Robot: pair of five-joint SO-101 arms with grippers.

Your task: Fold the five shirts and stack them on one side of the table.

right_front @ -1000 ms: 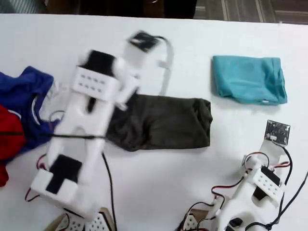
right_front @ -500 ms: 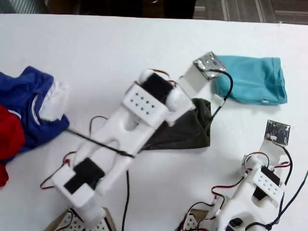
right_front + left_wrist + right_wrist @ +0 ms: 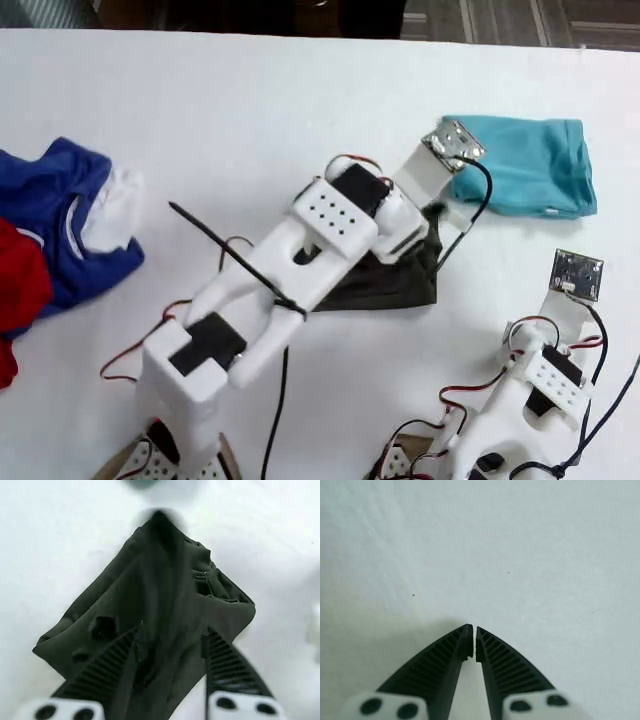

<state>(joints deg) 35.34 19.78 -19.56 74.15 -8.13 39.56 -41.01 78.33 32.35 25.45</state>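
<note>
The dark olive shirt [image 3: 400, 280] lies mid-table, mostly under my left arm [image 3: 300, 260], which stretches across it toward the right. In the left wrist view my left gripper [image 3: 172, 630] is open over a raised ridge of the dark olive shirt [image 3: 165, 580], and the cloth shows between its fingers [image 3: 225, 665]. A folded teal shirt [image 3: 520, 165] rests at the right, just past that arm's wrist. Crumpled blue [image 3: 55, 215] and red [image 3: 15, 290] shirts sit at the left edge. My right gripper [image 3: 470, 628] is shut over bare white table, empty.
My right arm [image 3: 545, 385] rests at the front right corner, wires trailing around its base. A white cloth piece [image 3: 110, 210] lies on the blue shirt. The white table [image 3: 230, 100] is bare at the back and in the front middle.
My left arm swung from the left side to the right, drawing the dark shirt's left part over toward its right end beside the teal shirt. The right arm has kept still.
</note>
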